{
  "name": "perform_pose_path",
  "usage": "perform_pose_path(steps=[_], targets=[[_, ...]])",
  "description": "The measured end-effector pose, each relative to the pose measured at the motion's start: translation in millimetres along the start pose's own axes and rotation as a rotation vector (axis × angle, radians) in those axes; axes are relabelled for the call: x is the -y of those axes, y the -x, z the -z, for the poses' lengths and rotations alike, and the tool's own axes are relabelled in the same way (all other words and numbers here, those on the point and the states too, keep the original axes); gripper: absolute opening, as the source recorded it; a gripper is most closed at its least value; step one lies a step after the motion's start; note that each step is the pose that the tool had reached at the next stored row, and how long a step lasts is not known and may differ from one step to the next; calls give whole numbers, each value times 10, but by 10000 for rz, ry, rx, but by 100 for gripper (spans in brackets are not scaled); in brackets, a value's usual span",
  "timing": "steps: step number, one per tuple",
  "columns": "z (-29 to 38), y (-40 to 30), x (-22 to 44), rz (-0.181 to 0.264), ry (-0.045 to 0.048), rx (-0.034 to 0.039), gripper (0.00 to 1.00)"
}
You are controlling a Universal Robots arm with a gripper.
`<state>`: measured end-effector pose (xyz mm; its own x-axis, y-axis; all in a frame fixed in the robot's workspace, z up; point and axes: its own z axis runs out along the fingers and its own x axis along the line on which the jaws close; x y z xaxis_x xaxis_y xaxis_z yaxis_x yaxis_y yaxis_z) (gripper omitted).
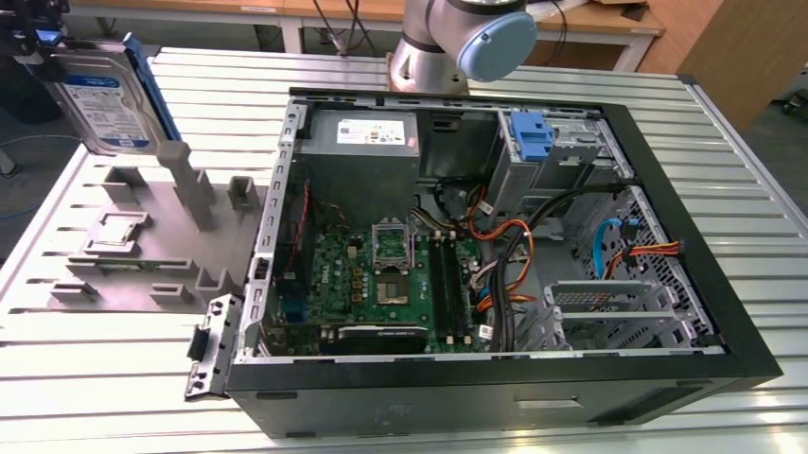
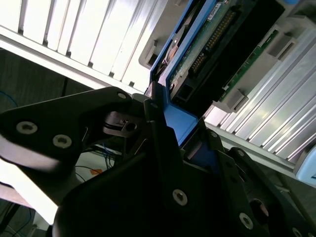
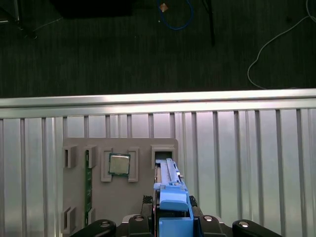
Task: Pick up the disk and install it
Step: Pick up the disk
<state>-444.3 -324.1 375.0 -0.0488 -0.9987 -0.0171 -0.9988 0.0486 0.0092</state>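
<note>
Disk [image 1: 108,95]: hangs on edge in the air at the far end of the exterior view's left, label face towards that camera, blue bracket around its rim. It leans a little off vertical. Its lower edge appears apart from the grey holder [image 1: 139,246] below it, with a gap between the two.

Claw [image 2: 180,126]: pressed together on the disk, pinching the blue bracket at the disk's upper end. In the second wrist view the dark fingers [image 2: 154,116] flank the bracket and the disk's green circuit side runs away from them.

In the first wrist view the disk's edge [image 3: 170,190] lines up over an open slot [image 3: 160,153] of the holder. A small square chip [image 3: 119,164] sits in a pocket just beside that slot.

Holder stands on the slatted table [image 1: 101,416], left of the open computer case [image 1: 505,397]. A blue bracket [image 1: 535,137] sits in the drive bay at the case's far right corner, well apart from the disk. The arm's base [image 1: 461,38] stands beyond the case.

Step in hand (judgement): pick-up reads as done and the disk is carried. Install is not yet done, as the disk is nowhere near the case.

What the move ahead calls for (judgement): a firm pinch through the carry to the right, clearing the holder's tall post [image 1: 192,184] and the case wall. The bracket must then be squared to the bay. Cables crowd the case near that bay, so snagging is the risk.
</note>
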Motion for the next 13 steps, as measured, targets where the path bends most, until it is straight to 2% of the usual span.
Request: perform_pose_path(steps=[13], targets=[[72, 1, -1, 0, -1, 1, 36]])
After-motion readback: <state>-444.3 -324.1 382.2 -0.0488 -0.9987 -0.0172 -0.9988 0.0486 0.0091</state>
